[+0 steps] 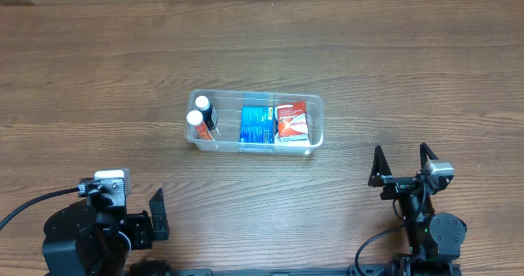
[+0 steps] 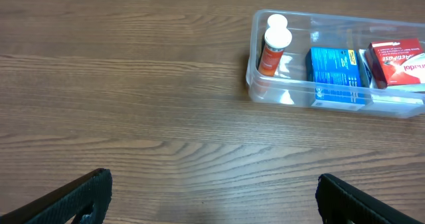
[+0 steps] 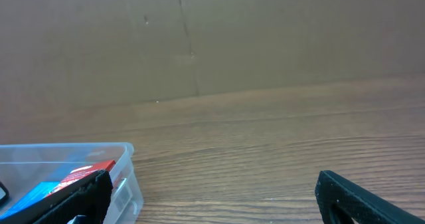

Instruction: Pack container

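The clear plastic container (image 1: 315, 106) stands mid-table. It holds two white-capped bottles (image 1: 197, 124), a blue box (image 1: 256, 124) and a red-and-white box (image 1: 291, 120). It also shows in the left wrist view (image 2: 265, 92) and at the lower left of the right wrist view (image 3: 123, 177). My left gripper (image 1: 146, 217) is open and empty at the near left, well short of the container. My right gripper (image 1: 402, 163) is open and empty at the near right, to the right of the container. Both grippers' fingertips show in the wrist views: left (image 2: 212, 197), right (image 3: 212, 197).
The wooden table (image 1: 409, 63) stretches around the container. A brown cardboard wall (image 3: 199, 38) stands beyond the far table edge.
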Controlling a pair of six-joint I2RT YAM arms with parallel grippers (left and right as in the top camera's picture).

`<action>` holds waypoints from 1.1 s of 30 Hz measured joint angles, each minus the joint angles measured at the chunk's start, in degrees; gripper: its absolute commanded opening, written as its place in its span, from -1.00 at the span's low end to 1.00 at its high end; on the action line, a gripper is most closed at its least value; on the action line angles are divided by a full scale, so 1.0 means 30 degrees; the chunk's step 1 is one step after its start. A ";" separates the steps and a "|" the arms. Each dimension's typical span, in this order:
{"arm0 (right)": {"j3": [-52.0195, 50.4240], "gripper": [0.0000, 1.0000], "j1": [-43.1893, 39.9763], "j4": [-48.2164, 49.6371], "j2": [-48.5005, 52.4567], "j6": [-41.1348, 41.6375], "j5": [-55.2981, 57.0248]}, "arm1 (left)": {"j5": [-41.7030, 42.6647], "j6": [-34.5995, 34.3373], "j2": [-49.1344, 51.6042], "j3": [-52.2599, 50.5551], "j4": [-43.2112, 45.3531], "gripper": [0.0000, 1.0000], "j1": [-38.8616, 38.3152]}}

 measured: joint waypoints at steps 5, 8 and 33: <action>0.0000 1.00 0.0000 0.0007 0.0000 0.0000 0.0000 | 0.0007 0.0000 -0.1129 -0.1545 0.1435 1.00 0.0000; -0.0007 1.00 0.0000 0.0029 -0.0007 -0.0007 0.0007 | 0.0160 -0.0007 -0.3621 -0.5129 0.4029 1.00 0.0000; -0.0007 1.00 0.0000 0.0036 -0.0036 -0.0007 0.0000 | 0.0918 -0.0576 -0.9289 -1.9606 2.2688 1.00 -0.1180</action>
